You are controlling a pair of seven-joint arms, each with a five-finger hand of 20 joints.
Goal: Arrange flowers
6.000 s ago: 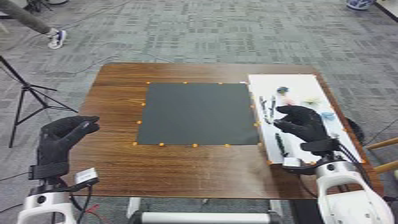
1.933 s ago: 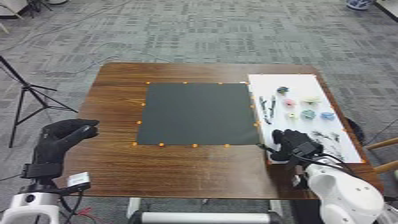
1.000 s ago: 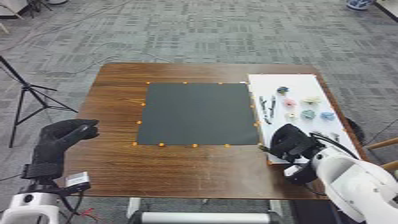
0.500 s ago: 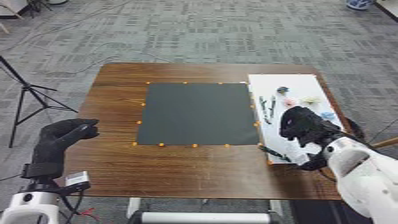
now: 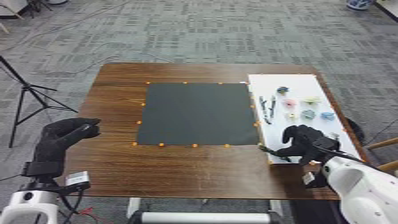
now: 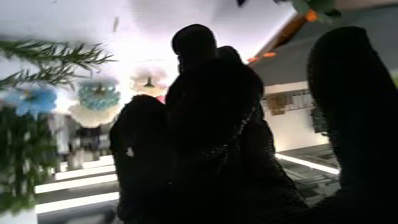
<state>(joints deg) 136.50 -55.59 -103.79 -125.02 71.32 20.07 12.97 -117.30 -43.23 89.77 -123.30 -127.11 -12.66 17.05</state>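
The fingers (image 6: 191, 85) of your right hand (image 5: 311, 142) are held out fairly straight in black fabric, its thumb (image 6: 346, 85) set well apart from them, and you have nothing gripped between. You have that hand over the near part of a smooth white rectangular sheet (image 5: 293, 82). A slim, leafy green stem (image 5: 266, 148) lies by the thumb; you can't tell whether they touch. Your left hand (image 5: 62, 136) hangs above the near left side of the brown wood-grain table (image 5: 187, 172), loosely curved and holding nothing.

Near your right hand you also have feathery, needle-leaved sprigs (image 6: 53, 57). Farther up the sheet, you see the round, ruffled flower heads: a blue one (image 5: 328, 116), a blue-green one (image 5: 307, 114) beside it and a small pale yellow one (image 5: 291, 116), then a pink one (image 5: 289, 103) and a cream one (image 5: 310, 100), with a dark blue one (image 5: 282, 90) farthest. Thin dark stems (image 5: 271, 109) lie lengthwise along the sheet's left side. Left of the sheet, you have a flat, matte dark mat (image 5: 197, 112). Beyond the table is grey patterned carpet (image 5: 204, 35).
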